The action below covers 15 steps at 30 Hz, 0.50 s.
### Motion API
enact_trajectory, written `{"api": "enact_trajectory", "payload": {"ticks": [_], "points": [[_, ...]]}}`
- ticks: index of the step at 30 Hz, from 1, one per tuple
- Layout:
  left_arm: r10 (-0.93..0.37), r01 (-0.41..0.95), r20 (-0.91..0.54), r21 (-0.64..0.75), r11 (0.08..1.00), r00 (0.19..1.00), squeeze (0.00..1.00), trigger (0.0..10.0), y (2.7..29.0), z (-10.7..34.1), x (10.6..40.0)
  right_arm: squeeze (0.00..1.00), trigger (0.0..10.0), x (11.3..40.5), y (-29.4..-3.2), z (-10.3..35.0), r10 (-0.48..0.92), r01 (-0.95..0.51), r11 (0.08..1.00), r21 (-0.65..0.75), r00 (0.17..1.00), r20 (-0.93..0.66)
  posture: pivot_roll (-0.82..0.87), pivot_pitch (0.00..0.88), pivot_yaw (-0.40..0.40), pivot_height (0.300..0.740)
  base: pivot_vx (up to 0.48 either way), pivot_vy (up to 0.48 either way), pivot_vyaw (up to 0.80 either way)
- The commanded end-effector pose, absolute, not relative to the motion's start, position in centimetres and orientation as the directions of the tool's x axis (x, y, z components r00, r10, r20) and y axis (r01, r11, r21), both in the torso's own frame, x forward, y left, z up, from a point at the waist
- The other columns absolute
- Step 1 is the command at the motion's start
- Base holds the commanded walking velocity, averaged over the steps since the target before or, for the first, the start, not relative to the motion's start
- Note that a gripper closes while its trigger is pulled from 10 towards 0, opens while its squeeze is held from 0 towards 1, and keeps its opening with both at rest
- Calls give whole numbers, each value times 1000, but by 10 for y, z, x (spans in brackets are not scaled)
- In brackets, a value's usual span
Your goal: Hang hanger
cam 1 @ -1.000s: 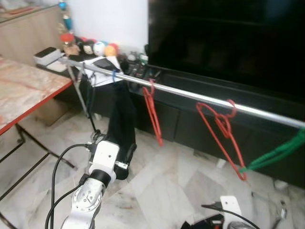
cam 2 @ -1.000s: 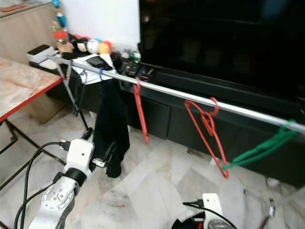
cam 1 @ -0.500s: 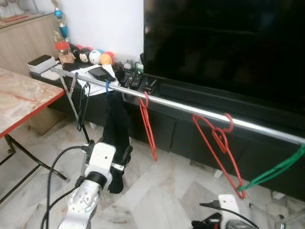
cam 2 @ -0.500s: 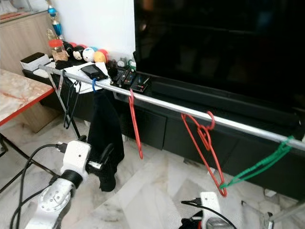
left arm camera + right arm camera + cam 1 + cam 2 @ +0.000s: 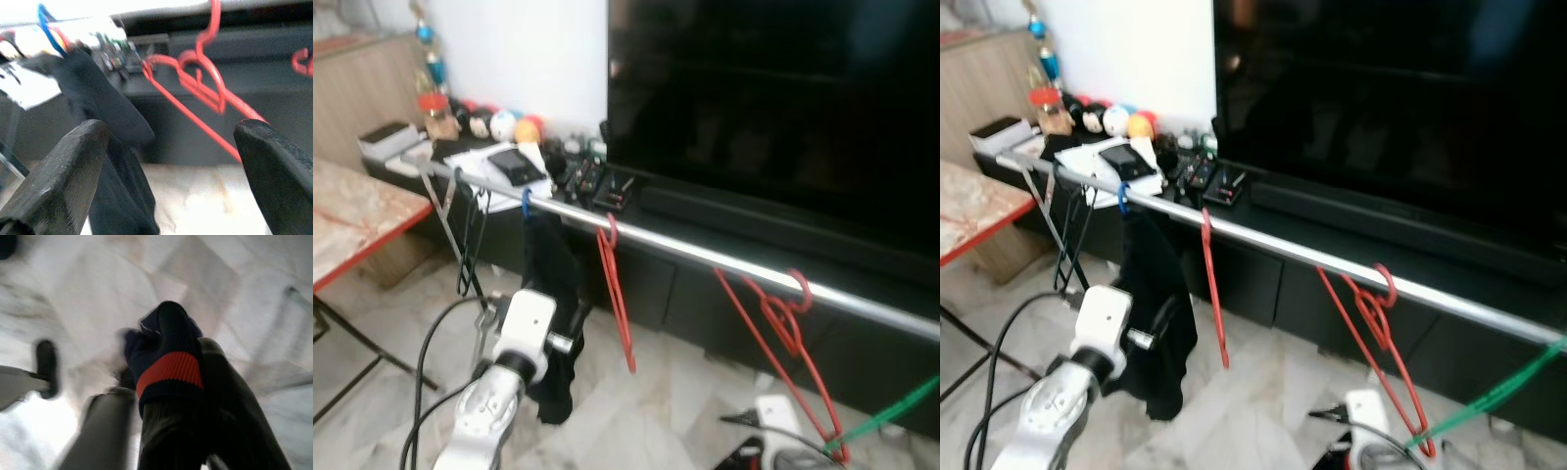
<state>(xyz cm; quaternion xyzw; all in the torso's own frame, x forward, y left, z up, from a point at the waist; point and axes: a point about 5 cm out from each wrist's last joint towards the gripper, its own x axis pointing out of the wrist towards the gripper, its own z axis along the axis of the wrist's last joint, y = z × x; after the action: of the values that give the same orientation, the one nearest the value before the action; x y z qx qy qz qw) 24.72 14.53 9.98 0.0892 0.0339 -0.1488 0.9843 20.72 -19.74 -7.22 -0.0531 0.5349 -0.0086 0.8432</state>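
Observation:
A silver rail (image 5: 705,257) runs across in front of the TV cabinet. A black garment (image 5: 551,284) hangs from it on a blue hook, with a red hanger (image 5: 618,294) beside it. A second red hanger (image 5: 781,331) and a green hanger (image 5: 893,409) hang further right. My left gripper (image 5: 171,134) is raised just in front of the black garment, open, with nothing between its fingers (image 5: 73,161). My right gripper (image 5: 166,396) hangs low over the floor, shut on a dark blue cloth (image 5: 164,345) with a red band.
A large dark TV (image 5: 773,98) stands on a black cabinet (image 5: 685,284) right behind the rail. Remotes, toys and a phone lie on the cabinet top at the left. A red-edged marble table (image 5: 352,230) stands at my left. The floor is pale marble tile (image 5: 382,323).
The camera has shifted, so the rail now looks nearer and lower in the picture. My left gripper stays open by the black garment. The hangers have not moved on the rail.

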Motion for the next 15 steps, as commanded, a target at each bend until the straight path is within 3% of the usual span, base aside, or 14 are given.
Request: {"api": "enact_trajectory", "payload": {"ticks": [1,8,15], "points": [[-343,351,-92,100,931,935,0,10000,135,104,248,0,10000,204,-210,-72,-104,-35,991,-130,422,-901,32,0,-47,740,0,0,0],[-408,409,-141,-30,912,902,0,10000,132,104,252,0,10000,205,-210,-71,-97,-54,990,-132,422,-901,38,0,-48,740,0,0,0],[-405,387,-200,-123,914,892,0,10000,132,107,287,0,10000,208,-208,-70,-89,-73,988,-133,426,-900,40,0,-48,740,0,0,0]]}}
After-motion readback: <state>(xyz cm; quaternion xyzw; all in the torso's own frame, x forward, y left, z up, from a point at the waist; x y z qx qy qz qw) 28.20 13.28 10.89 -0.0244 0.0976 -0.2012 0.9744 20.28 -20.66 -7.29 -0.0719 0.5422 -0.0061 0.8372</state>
